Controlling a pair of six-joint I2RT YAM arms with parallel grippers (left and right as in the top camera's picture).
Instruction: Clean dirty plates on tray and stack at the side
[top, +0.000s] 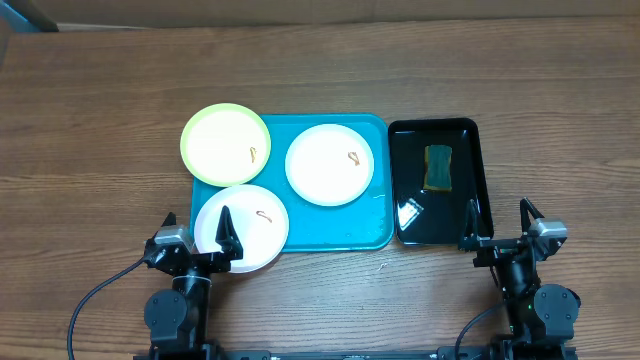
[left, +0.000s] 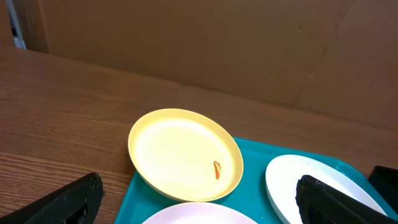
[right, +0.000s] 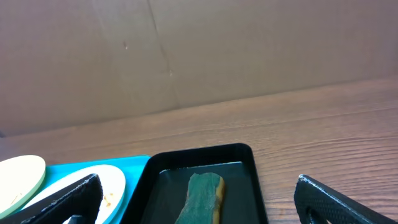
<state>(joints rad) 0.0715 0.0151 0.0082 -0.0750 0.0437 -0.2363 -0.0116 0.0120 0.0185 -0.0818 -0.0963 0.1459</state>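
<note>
Overhead, three plates on one tray, left gripper, right gripper, both spread

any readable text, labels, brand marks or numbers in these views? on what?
None: no words, numbers or logos can be read in any view.
Marks on the yellow-green plate and the two white plates: orange-brown smears, not writing.
Pale patch in the black tray: looks like glare, not a label.
Sponge and turquoise tray: plain, no print visible.
</note>
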